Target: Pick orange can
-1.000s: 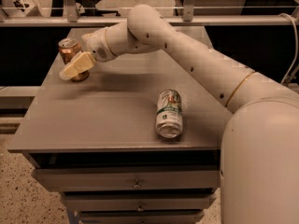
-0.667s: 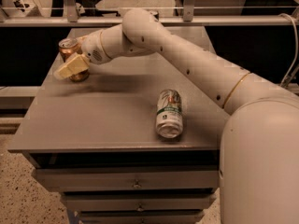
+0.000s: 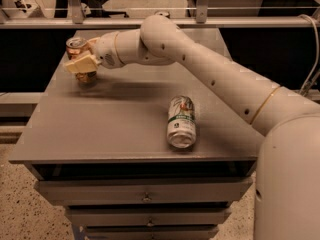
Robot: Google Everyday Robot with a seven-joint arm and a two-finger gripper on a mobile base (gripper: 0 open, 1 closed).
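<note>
The orange can stands upright at the far left of the grey table; it is copper-coloured with a silver top. My gripper is right at the can, with its cream-coloured tip across the front of the can's middle, so only the top and the base of the can show. The arm reaches in from the right, across the table's back half.
A white-and-green can lies on its side near the table's front right. The table has drawers below its front edge. A rail runs behind the table, close to the can.
My gripper has barely moved and is still across the orange can's front. The can has shifted slightly to the right, and the white-and-green can has stayed in place.
</note>
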